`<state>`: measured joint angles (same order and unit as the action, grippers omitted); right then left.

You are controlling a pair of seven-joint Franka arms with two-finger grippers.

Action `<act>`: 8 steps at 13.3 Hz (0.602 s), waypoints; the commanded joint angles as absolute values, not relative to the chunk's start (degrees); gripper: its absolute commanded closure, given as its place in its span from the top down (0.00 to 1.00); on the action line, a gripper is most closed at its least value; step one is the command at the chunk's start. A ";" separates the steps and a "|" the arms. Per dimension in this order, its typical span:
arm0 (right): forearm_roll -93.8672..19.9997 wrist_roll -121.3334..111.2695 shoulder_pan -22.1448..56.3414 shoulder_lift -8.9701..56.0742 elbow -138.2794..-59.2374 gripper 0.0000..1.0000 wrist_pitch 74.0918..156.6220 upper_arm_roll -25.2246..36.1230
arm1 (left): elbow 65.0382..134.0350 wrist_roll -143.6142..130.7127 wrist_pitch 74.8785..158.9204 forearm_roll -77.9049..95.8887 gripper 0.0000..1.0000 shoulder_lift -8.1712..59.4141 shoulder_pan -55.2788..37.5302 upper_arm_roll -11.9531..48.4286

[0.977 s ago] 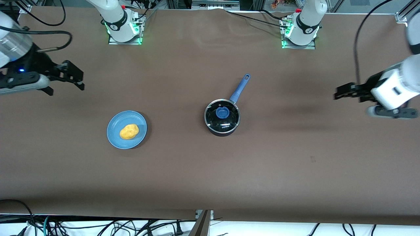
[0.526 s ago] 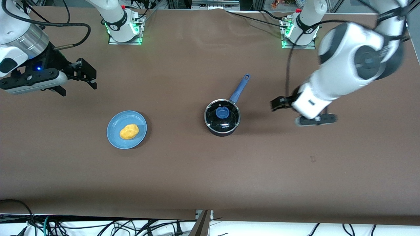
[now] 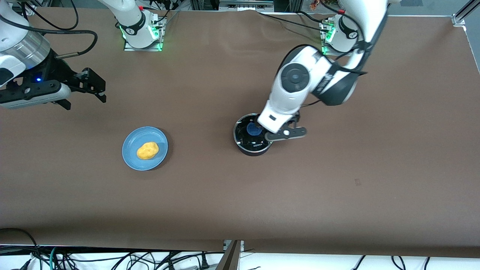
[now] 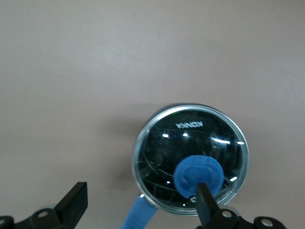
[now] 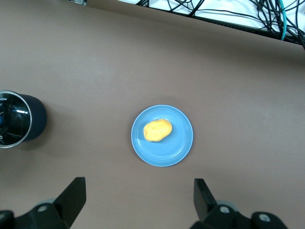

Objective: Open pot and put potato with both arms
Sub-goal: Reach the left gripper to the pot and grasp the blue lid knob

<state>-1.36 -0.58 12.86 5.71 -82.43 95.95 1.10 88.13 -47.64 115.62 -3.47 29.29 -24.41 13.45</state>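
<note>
Your left gripper (image 4: pixel 138 205) hangs over the pot (image 3: pixel 254 135), claws wide apart. Slide it until the blue knob (image 4: pixel 198 176) sits between them, then go down and squeeze. The potato (image 3: pixel 147 150) waits on the blue plate (image 3: pixel 131 157), and the right gripper (image 3: pixel 92 84) waits near it, claws apart.

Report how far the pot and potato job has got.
Done: nothing yet. The lid sits on the pot, and the potato lies on the blue plate.
In hand: the left pincer hangs open over the pot, one finger at the lid's blue knob.
Left: lift the lid, then move the potato. The right pincer is open, over bare table toward the right arm's end.
</note>
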 commanded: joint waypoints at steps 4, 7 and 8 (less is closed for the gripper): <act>-1.32 -1.23 12.57 5.54 -82.18 1.00 95.19 1.05 | 86.04 -54.40 123.84 -6.76 1.00 35.24 -29.00 12.48; -1.32 -0.88 12.57 5.54 -82.27 1.00 95.19 1.05 | 86.22 -55.63 123.84 -10.09 1.00 35.24 -30.05 12.57; -1.32 -0.53 12.57 5.54 -82.27 1.00 94.92 1.05 | 86.22 -55.81 123.84 -11.67 1.00 35.51 -30.06 12.74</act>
